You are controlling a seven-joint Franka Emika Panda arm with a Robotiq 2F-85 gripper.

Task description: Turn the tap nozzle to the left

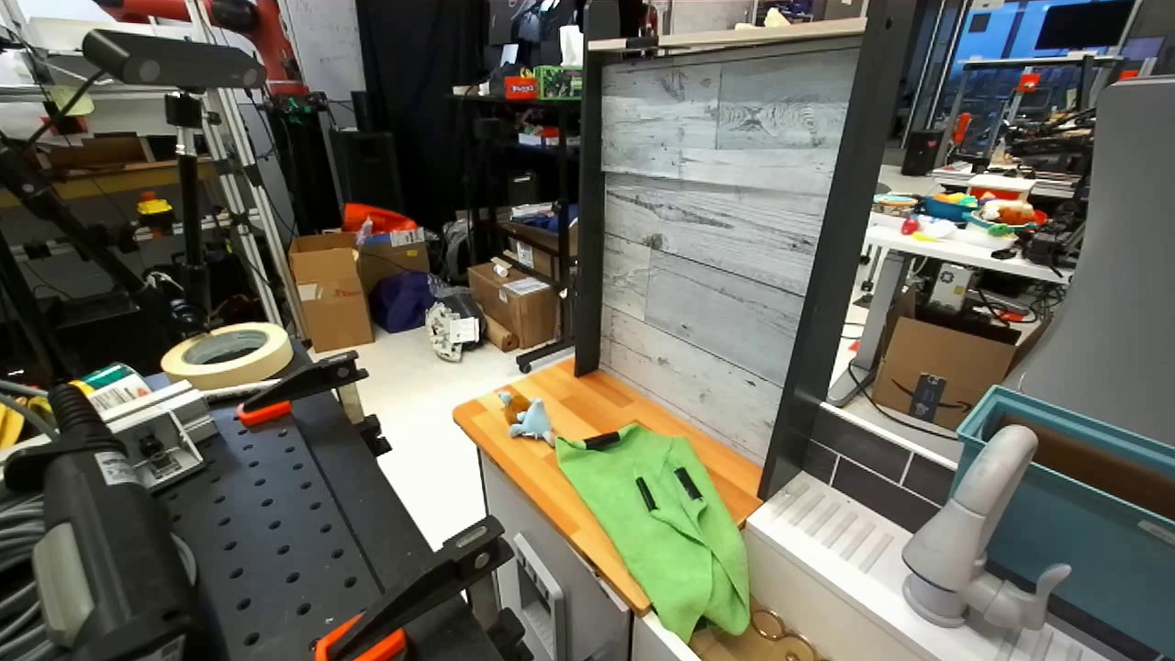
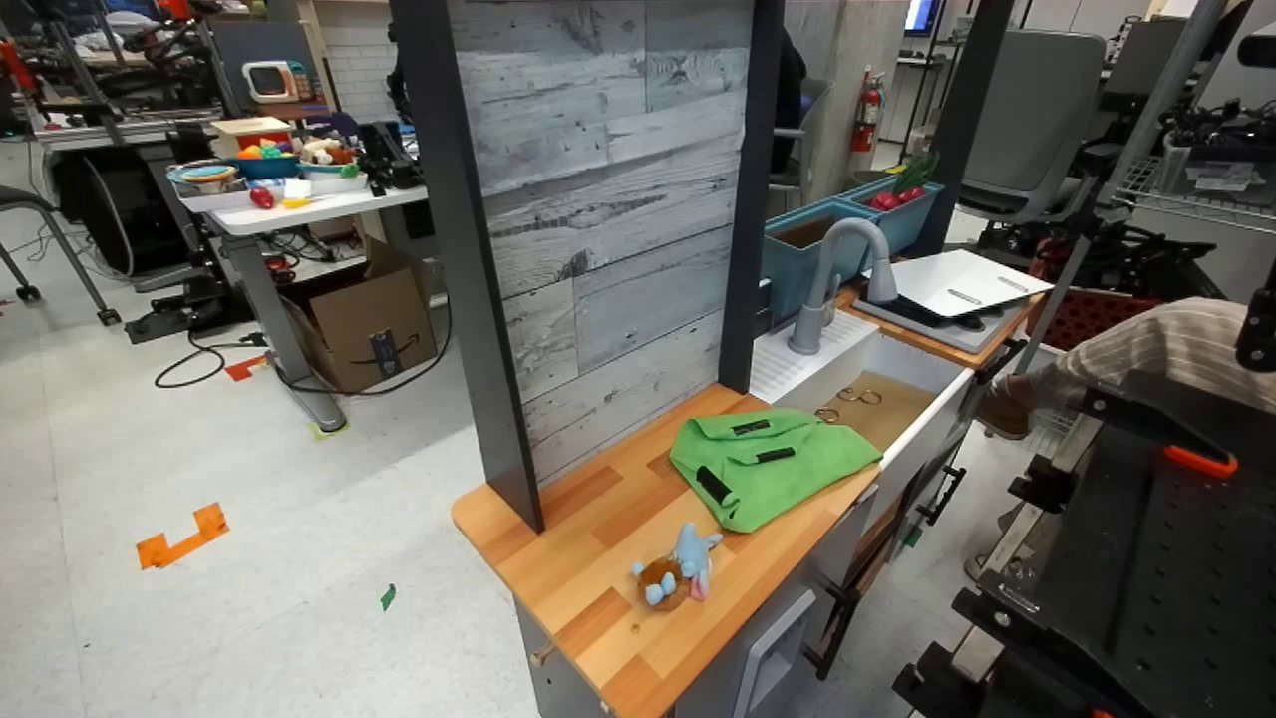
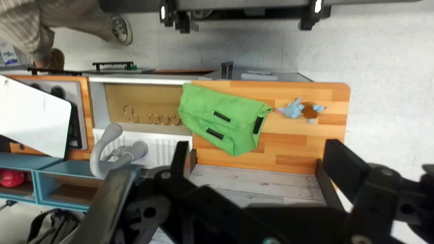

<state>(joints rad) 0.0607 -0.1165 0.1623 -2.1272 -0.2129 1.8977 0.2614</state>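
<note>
The tap nozzle, a light grey hooked spout, shows in both exterior views (image 1: 996,482) (image 2: 853,229) and at the left of the wrist view (image 3: 96,152). It rises from a cylindrical base behind the sink (image 3: 99,101). Its tip hangs downward near the sink's back edge, toward the white board side. A small grey lever (image 1: 1019,599) sticks out beside the base. My gripper (image 3: 257,145) shows only in the wrist view. Its black fingers are wide apart with nothing held between them. It is high above the counter, to the right of the tap and apart from it.
A green cloth (image 3: 220,115) lies on the wooden counter (image 2: 598,538), partly over the sink edge. A blue and brown plush toy (image 2: 678,570) lies beside it. A tall grey panel (image 2: 618,199) with dark posts stands behind. Teal planters (image 2: 797,264) and a white board (image 2: 962,279) flank the tap.
</note>
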